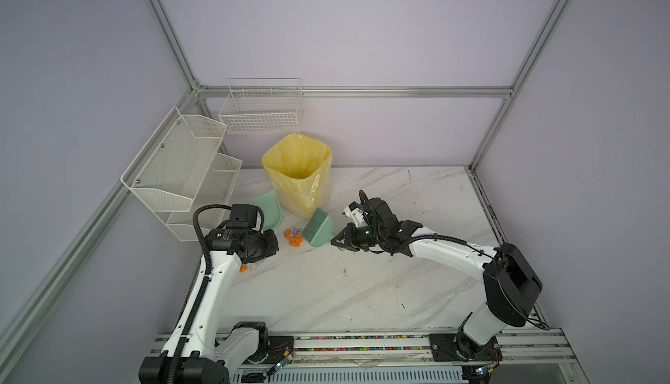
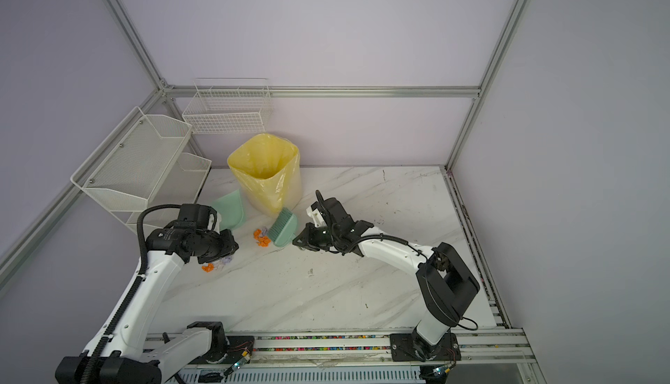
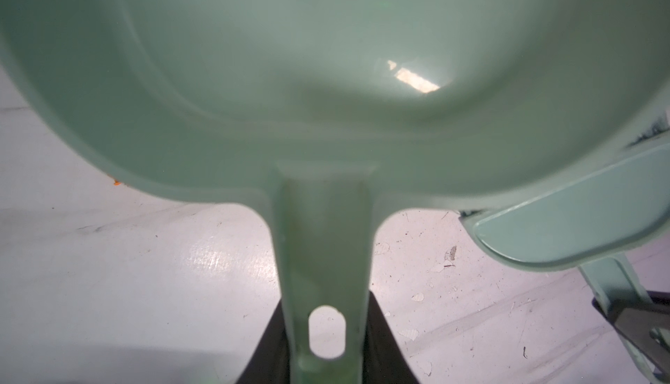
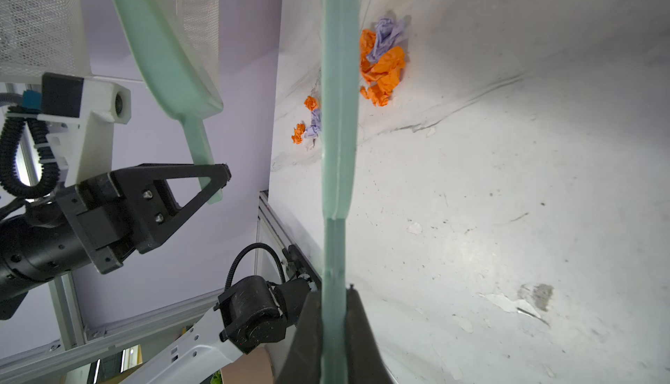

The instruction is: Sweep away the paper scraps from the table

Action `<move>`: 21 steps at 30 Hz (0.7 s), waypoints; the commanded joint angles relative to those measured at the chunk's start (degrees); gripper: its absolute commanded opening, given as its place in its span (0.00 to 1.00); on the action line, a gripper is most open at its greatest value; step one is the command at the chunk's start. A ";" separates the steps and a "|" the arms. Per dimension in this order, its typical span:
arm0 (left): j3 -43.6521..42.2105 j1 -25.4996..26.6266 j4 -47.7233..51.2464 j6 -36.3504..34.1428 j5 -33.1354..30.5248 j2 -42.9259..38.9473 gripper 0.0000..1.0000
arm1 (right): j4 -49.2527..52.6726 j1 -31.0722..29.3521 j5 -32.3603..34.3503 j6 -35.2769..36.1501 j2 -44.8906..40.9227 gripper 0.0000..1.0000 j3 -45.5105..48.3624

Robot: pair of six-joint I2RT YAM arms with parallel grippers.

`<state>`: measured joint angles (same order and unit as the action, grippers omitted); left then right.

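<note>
Hard against the left wrist lens is the dustpan (image 3: 326, 92), its handle pinched between the closed jaws of the left gripper (image 3: 326, 313). The right gripper (image 4: 335, 309) is likewise clamped on the handle of the brush (image 4: 339, 110). In both top views the paper scraps (image 1: 293, 237) lie in a heap on the counter (image 1: 362, 291), just at 9 o'clock of the brush head, with the yellow-bagged bin (image 1: 297, 168) at 12 o'clock of them. A smaller cluster (image 1: 243, 268) sits at 8 o'clock of the heap, beside the left arm's wrist.

The wads themselves point nowhere (they are crumpled balls), but the heap looks slightly long, running roughly 11 to 5 o'clock. The brush runs from its handle at 4 o'clock to its bristles at 10 o'clock. The dustpan's mouth faces about 11 o'clock — away from the heap — and it seems held clear of the counter.

The step, as I judge it, is brushing the heap into the dustpan. To do it well, turn the mouth toward 3 o'clock and press its lip flat on the counter at 9 o'clock of the heap, broadside to the heap's long axis. Set the bristles down on the 3 o'clock side and pull short, slow strokes — light wads roll and skip. Then fetch the smaller cluster.
</note>
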<state>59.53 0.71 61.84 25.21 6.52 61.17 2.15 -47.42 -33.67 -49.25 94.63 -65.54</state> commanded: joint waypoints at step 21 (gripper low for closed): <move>-7.13 -1.27 -3.26 5.13 -2.46 -1.23 0.00 | -4.47 -6.30 0.83 -6.57 24.89 0.00 -21.91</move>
<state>54.41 -0.05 60.60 29.91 3.64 59.96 0.56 -53.65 -31.42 -53.74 118.28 -84.68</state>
